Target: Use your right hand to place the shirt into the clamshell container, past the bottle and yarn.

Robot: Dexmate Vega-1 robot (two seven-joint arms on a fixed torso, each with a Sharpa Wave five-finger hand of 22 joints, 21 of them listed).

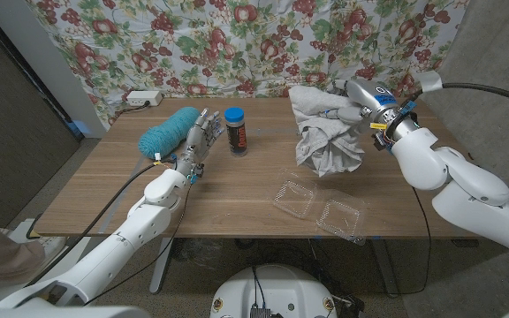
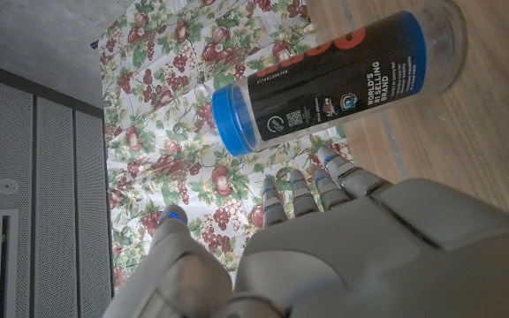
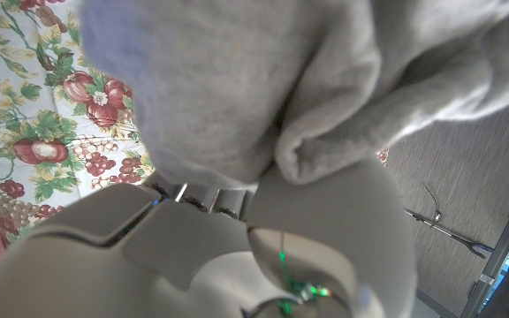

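A crumpled grey shirt [image 1: 323, 132] hangs above the table at the back right, gripped by my right hand [image 1: 350, 113]. In the right wrist view the grey shirt [image 3: 325, 79] bunches over my right hand [image 3: 210, 238]. The clear clamshell container [image 1: 319, 209] lies open on the table near the front edge, below and in front of the shirt. A dark bottle with a blue cap [image 1: 234, 130] stands upright at the table's middle back. Teal yarn [image 1: 169, 130] lies to its left. My left hand [image 1: 196, 146] stands between them, fingers extended, holding nothing; the bottle [image 2: 334, 75] looms just beyond its fingers [image 2: 303, 190].
A floral cloth [image 1: 263, 44] hangs behind the table. A white power strip [image 1: 142, 98] sits at the back left corner. Bare wood [image 1: 104, 194] spreads across the front left of the table.
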